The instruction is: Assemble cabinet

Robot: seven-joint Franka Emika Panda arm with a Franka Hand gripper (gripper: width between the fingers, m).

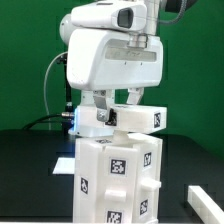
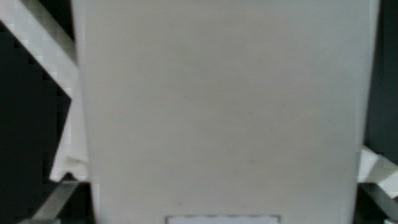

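The white cabinet body (image 1: 115,180) stands upright at the middle of the exterior view, with black-and-white tags on its faces. A white top block (image 1: 140,118) with a tag is held just above it, slightly tilted. My gripper (image 1: 118,110) comes straight down from above and is shut on this block. In the wrist view the block's flat white face (image 2: 214,100) fills the picture between my two fingers, and my gripper (image 2: 219,196) spans it. One dark finger (image 2: 59,195) touches each side edge. The cabinet body is hidden in the wrist view.
The black table (image 1: 30,175) lies round the cabinet. A white flat bar (image 1: 207,200) lies on the table at the exterior view's lower right. A green wall (image 1: 25,60) is behind, and a cable hangs at the arm's left.
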